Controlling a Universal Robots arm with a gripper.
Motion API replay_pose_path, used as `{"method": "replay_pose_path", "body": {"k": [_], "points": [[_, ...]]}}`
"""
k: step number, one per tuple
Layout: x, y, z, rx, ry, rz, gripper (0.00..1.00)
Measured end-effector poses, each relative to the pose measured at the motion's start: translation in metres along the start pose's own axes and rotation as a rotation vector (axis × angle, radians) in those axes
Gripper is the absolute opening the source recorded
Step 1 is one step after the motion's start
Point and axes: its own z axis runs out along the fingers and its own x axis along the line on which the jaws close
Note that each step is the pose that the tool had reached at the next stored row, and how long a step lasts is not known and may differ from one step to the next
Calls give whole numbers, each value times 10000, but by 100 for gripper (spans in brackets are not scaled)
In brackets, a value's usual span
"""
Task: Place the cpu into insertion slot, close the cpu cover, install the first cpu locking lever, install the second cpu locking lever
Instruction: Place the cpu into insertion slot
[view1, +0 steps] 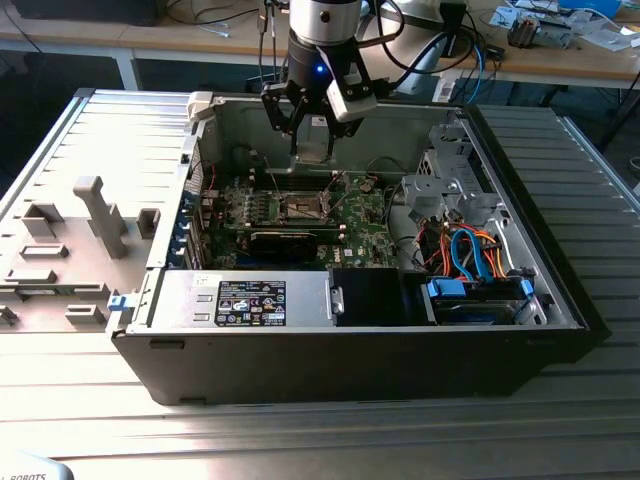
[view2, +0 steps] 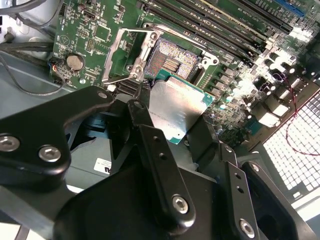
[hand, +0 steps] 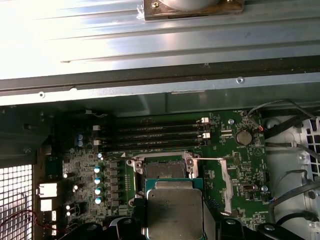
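My gripper (view1: 312, 135) hangs over the open computer case and is shut on the cpu (view2: 175, 112), a flat silver-topped chip with a green edge, held by two opposite sides between black fingers (view2: 155, 150). In the first wrist view the cpu (hand: 175, 210) sits a short way off the insertion slot (hand: 160, 170), not over it. The insertion slot (view2: 172, 60) lies bare, its dark pin field showing. The cpu cover (view2: 122, 55) is swung open beside the slot, a thin metal frame standing off the board. In the exterior view the insertion slot (view1: 303, 207) is below the gripper.
The green motherboard (view1: 355, 225) lies inside the black case (view1: 350, 360), with long memory slots (hand: 155, 134) beside the socket. A metal drive cage (view1: 450, 190) and coloured cables (view1: 470, 250) fill the exterior view's right. A grey fixture plate with blocks (view1: 95, 215) lies at the exterior view's left.
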Motion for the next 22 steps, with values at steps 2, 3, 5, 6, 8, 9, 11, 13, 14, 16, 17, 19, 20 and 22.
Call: {"method": "replay_pose_path", "body": {"k": [2, 3, 5, 6, 8, 9, 11, 13, 14, 16, 17, 19, 20, 22], "points": [[0, 0, 1, 0, -1, 15, 54], [0, 0, 1, -1, -2, 21, 54], [0, 0, 2, -1, -3, 33, 54], [0, 0, 2, 0, -3, 38, 54], [0, 0, 3, -1, -5, 51, 54], [0, 0, 3, -1, -5, 61, 54], [0, 0, 4, -2, -7, 78, 54], [0, 0, 5, -2, -8, 95, 54], [0, 0, 5, -2, -9, 101, 54], [0, -1, 6, -2, -11, 122, 54], [0, -1, 7, -2, -11, 128, 54], [0, -1, 7, -3, -13, 143, 54], [0, -1, 8, -3, -13, 150, 54], [0, -1, 9, -3, -15, 174, 54]]}}
